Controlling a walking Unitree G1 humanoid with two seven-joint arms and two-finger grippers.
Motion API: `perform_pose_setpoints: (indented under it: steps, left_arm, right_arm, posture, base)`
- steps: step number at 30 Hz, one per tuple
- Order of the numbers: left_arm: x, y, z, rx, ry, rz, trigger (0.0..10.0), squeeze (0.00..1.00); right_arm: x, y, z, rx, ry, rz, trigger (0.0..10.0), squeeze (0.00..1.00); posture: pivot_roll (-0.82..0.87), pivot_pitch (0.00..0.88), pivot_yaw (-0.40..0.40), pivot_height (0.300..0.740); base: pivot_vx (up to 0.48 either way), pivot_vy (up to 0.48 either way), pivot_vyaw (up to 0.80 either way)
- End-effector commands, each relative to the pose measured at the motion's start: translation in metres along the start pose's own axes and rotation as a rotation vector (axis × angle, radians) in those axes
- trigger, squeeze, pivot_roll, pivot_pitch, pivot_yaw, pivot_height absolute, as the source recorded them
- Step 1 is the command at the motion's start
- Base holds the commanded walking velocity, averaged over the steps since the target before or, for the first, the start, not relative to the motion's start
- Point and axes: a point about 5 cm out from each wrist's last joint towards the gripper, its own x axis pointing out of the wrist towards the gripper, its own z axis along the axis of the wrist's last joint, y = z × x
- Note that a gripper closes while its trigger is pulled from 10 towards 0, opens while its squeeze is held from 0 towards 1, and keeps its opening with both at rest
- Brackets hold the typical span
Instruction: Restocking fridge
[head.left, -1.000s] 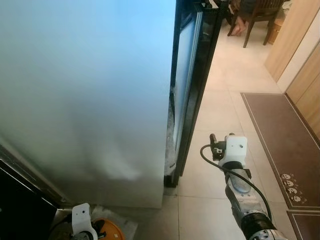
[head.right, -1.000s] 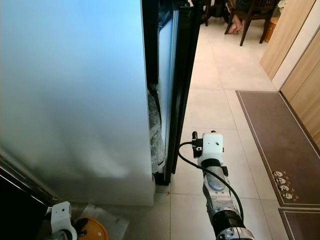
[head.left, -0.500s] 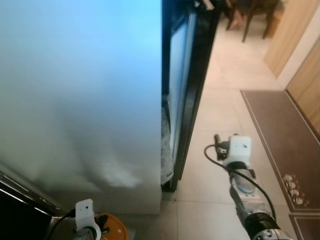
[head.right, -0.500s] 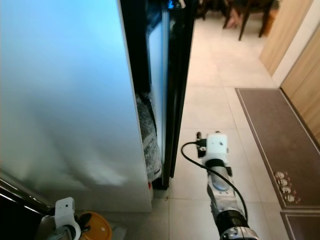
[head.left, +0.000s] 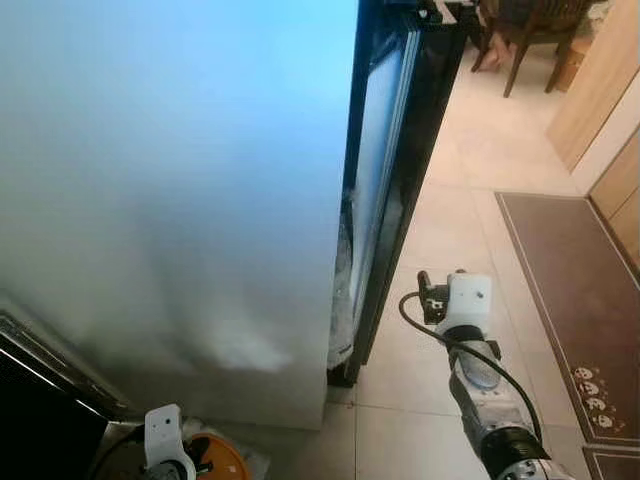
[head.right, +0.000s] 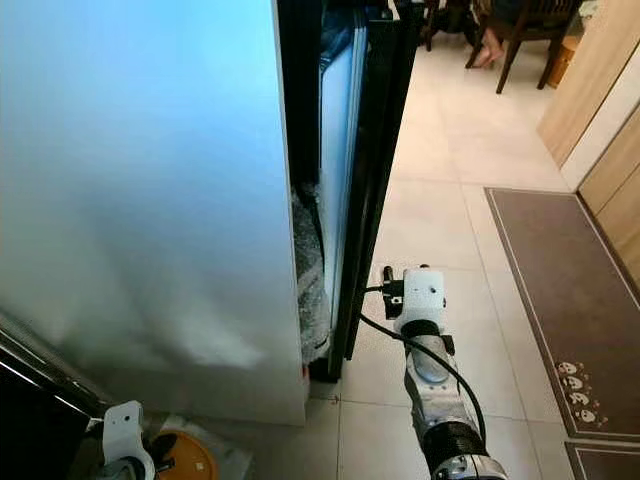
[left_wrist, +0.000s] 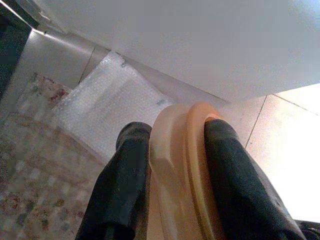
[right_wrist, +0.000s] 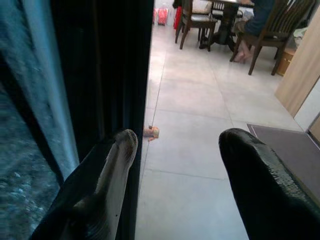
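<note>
My left gripper (left_wrist: 172, 165) clamps an orange lid (left_wrist: 182, 170) low at 7 o'clock. My right gripper (right_wrist: 182, 165) gapes wide beside the fridge door (head.right: 375, 170) at 12.

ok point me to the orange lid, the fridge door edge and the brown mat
orange lid (left_wrist: 182, 165), left wrist view, on its rim between the fingers
fridge door edge (head.right: 385, 160), right eye view, on the black side
brown mat (head.left: 565, 270), left eye view, mid surface
</note>
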Motion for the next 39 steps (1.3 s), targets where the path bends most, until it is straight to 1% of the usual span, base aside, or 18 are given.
perform_pose_setpoints:
  steps: [1,16,19,21,26,39]
  left_arm:
    - [-0.0012,0.0035,-0.0054,0.017,0.025,0.007,10.0,0.0]
    - [-0.0019,0.0047,-0.0082,0.016,0.033,0.008,10.0,0.0]
    - [-0.0021,0.005,-0.0086,0.016,0.035,0.009,10.0,0.0]
    - [-0.0022,0.0055,-0.0091,0.017,0.037,0.011,10.0,0.0]
    - [-0.0024,0.0057,-0.0102,0.017,0.04,0.014,10.0,0.0]
    - [-0.0034,0.0081,-0.0129,0.017,0.048,0.016,10.0,0.0]
  right_arm:
    - [0.0003,0.0006,0.0014,0.006,-0.008,0.002,10.0,0.0]
    - [0.0001,0.0038,0.0003,0.008,-0.004,0.02,10.0,0.0]
    - [-0.0003,0.0044,0.0002,-0.007,-0.006,0.032,10.0,0.0]
    - [-0.001,0.0058,0.0014,-0.018,-0.021,0.044,10.0,0.0]
    - [-0.0014,0.0072,0.0008,-0.016,-0.019,0.052,10.0,0.0]
    - [-0.0017,0.0056,-0.0015,-0.01,-0.005,0.036,10.0,0.0]
  posture:
    - [-0.11,0.062,0.017,0.74]
    - [-0.11,0.064,0.017,0.74]
    - [-0.11,0.064,0.017,0.74]
    - [-0.11,0.064,0.017,0.74]
    - [-0.11,0.065,0.016,0.74]
    - [-0.11,0.064,0.015,0.74]
  base:
    - [0.0,0.0,0.0]
    - [0.0,0.0,0.0]
    - [0.0,0.0,0.0]
    - [0.0,0.0,0.57]
    - [0.0,0.0,0.69]
    - [0.0,0.0,0.0]
